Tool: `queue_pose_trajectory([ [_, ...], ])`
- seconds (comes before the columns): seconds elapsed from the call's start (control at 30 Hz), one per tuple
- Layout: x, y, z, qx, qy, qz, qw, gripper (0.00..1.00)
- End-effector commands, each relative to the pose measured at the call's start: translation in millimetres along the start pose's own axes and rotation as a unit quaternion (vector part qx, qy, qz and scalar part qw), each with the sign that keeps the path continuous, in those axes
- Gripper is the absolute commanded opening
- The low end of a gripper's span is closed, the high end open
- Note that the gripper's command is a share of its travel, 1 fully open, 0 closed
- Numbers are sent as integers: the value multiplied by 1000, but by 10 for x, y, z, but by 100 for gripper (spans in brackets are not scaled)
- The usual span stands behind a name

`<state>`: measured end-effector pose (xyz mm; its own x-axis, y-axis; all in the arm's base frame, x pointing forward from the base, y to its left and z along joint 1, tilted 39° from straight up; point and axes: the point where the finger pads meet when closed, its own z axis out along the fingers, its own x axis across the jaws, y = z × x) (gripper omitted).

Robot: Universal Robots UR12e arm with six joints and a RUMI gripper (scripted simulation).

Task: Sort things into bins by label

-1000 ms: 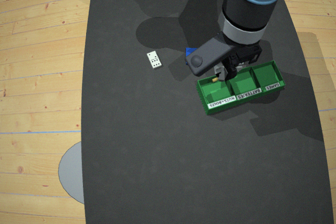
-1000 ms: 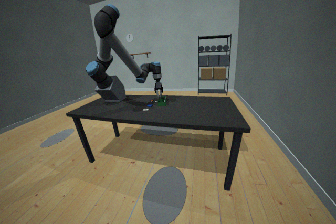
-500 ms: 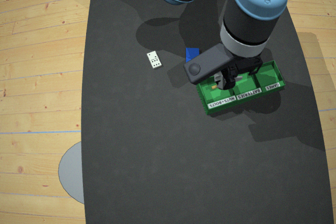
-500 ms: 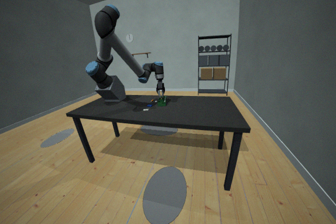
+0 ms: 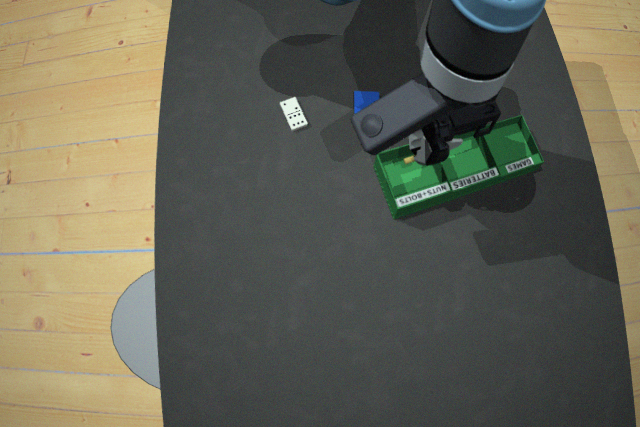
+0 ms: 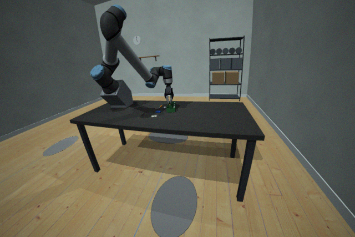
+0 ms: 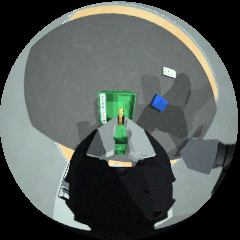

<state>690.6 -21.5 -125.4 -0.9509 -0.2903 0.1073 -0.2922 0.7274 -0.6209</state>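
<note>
My gripper (image 5: 419, 154) (image 6: 169, 99) (image 7: 120, 116) is shut on a small brass bolt (image 5: 408, 159) (image 7: 120, 118), whose tip sticks out between the fingertips. It hangs just above the left end of the green three-part bin (image 5: 386, 190) (image 6: 171, 110) (image 7: 103, 107), over the compartment labelled NUTS+BOLTS (image 5: 421, 195). The middle compartment is labelled BATTERIES (image 5: 474, 177) and the right one GAMES (image 5: 519, 164). A white domino (image 5: 293, 113) (image 6: 154, 116) (image 7: 169, 72) lies on the table to the left. A blue flat card (image 5: 365, 98) (image 7: 159, 102) lies behind the bin, partly hidden by the wrist.
The arm's wrist and forearm (image 5: 480, 14) cover the table behind the bin and hide whatever lies there. The black table (image 5: 310, 282) (image 6: 200, 119) stretches wide in front of and to the left of the bin. A shelf rack (image 6: 226, 67) stands by the far wall.
</note>
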Motion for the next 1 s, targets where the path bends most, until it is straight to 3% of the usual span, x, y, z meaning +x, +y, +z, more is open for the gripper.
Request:
queue_pose_trajectory([
  [0.0,-28,-23,-17,1,-2,1,1000,0],
  [0.97,-34,-27,463,1,-1,1,1000,0],
])
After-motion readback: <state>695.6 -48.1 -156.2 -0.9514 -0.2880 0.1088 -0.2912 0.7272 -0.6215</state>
